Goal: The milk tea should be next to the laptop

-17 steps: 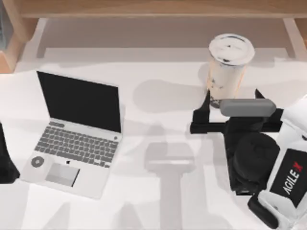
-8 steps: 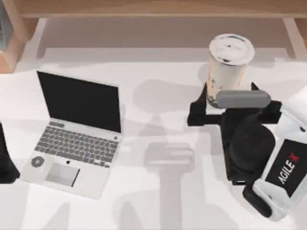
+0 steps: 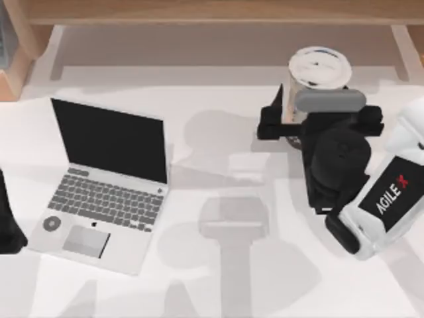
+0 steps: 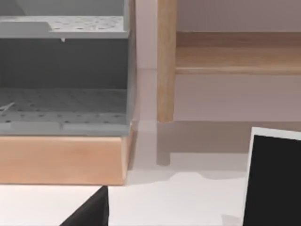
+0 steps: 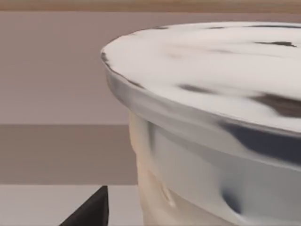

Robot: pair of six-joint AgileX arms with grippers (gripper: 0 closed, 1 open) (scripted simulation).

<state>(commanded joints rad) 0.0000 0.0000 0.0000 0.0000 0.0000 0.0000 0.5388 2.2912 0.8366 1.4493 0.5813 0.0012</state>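
Milk tea (image 3: 319,66), upright at the desk's (image 3: 218,278) one o'clock, well apart from laptop (image 3: 106,182): my right gripper (image 3: 318,122) brackets it, fingers wide; I'd close squarely at mid-cup before lifting.

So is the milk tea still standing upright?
Upright: in the top view the milk tea shows its round white lid facing up, with the right gripper open around its body. Its base is hidden.

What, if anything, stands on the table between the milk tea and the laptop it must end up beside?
Nothing visible does. The milk tea stands at the table's far right with the right gripper around it; the table between it and the laptop holds no object.
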